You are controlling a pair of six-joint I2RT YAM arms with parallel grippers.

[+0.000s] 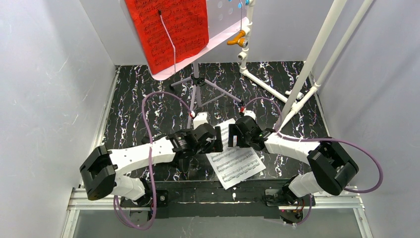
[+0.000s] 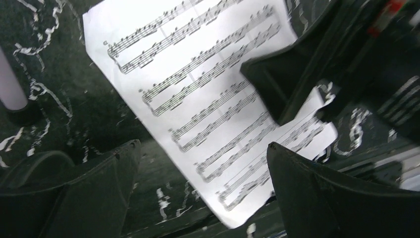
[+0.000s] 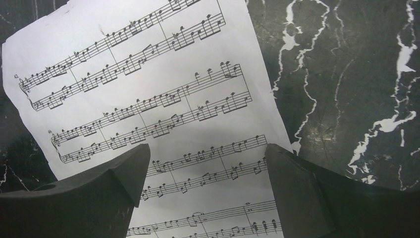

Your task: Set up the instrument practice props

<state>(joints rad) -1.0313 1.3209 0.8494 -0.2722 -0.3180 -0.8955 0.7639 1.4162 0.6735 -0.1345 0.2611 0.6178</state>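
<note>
The lilac perforated music stand point(image 1: 222, 26) rises at the back on tripod legs point(image 1: 196, 85), with a red sheet-music page point(image 1: 168, 29) on its desk. A white sheet-music page point(image 1: 236, 162) lies flat on the black marbled table between my arms. My left gripper point(image 1: 219, 140) is open and empty over the page's left edge; the page point(image 2: 198, 89) lies between and beyond its jaws point(image 2: 203, 153). My right gripper point(image 1: 232, 137) is open and empty, low over the page's far end point(image 3: 148, 99), jaws straddling it point(image 3: 205, 153). The microphone hangs in front of the red page.
A white pipe frame point(image 1: 317, 54) with an orange tap point(image 1: 237, 38) and a blue tap point(image 1: 241, 4) stands at the back right. Grey walls enclose the table on three sides. A lilac stand leg point(image 2: 10, 84) shows left of my left gripper. Purple cables loop from both arms.
</note>
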